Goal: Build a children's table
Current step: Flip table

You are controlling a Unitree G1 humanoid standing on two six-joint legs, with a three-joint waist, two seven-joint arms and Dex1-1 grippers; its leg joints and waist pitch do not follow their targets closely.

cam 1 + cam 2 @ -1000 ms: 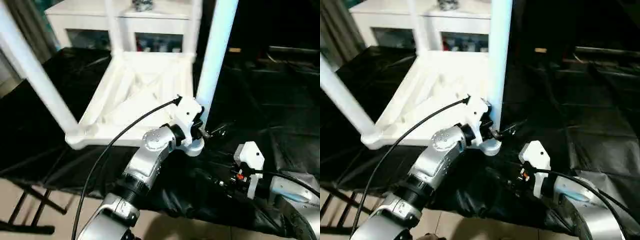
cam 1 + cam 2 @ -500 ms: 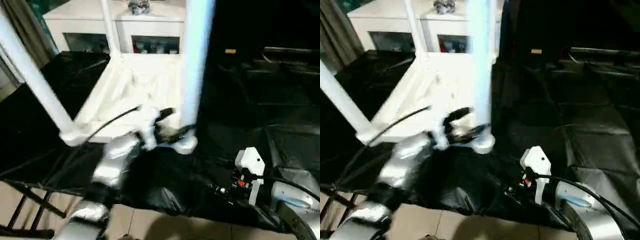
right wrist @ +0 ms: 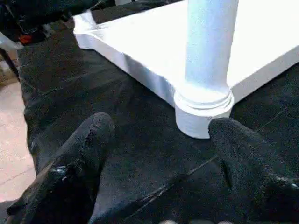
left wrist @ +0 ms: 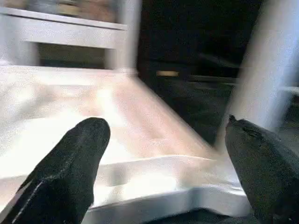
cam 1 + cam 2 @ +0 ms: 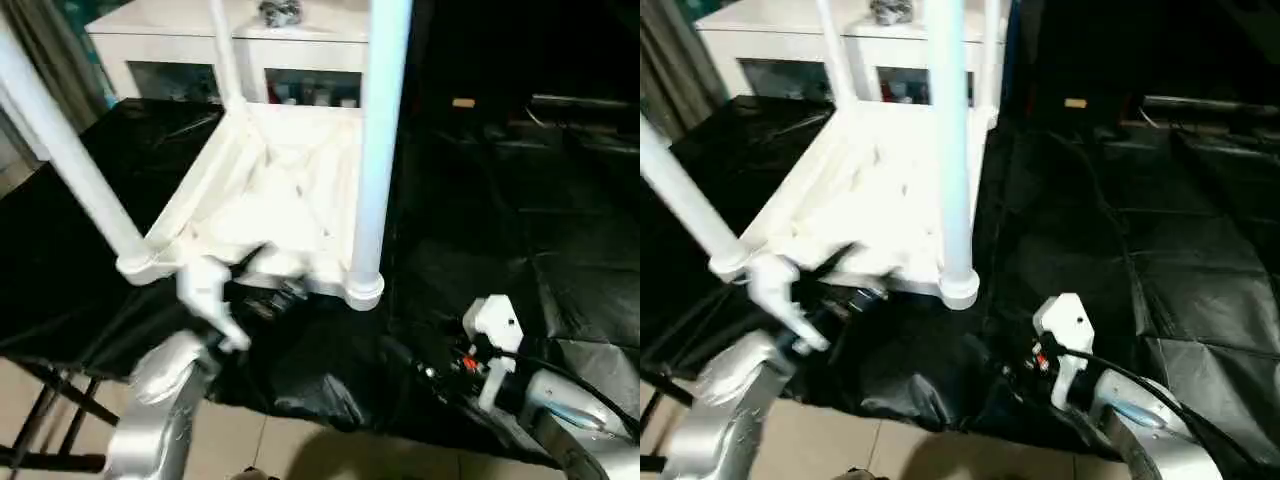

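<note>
Left gripper [image 4: 163, 154] spread wide, empty — the upturned white table top [image 5: 270, 190] lies just ahead of its fingertips on the black-draped table [image 5: 480, 210], near edge between the fingers, no contact. Right gripper [image 3: 161, 140] also well open, holding nothing — the near corner leg [image 3: 208, 42] stands upright in its socket [image 3: 203, 112] just beyond the fingers.

Silver forearms [image 5: 160, 400], white wrist housings, 2 black-fingered tools.

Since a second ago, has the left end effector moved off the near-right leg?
Yes. The left end effector, open, was against the near-right leg at its socket; it now sits left of it, at the tabletop's near edge.
</note>
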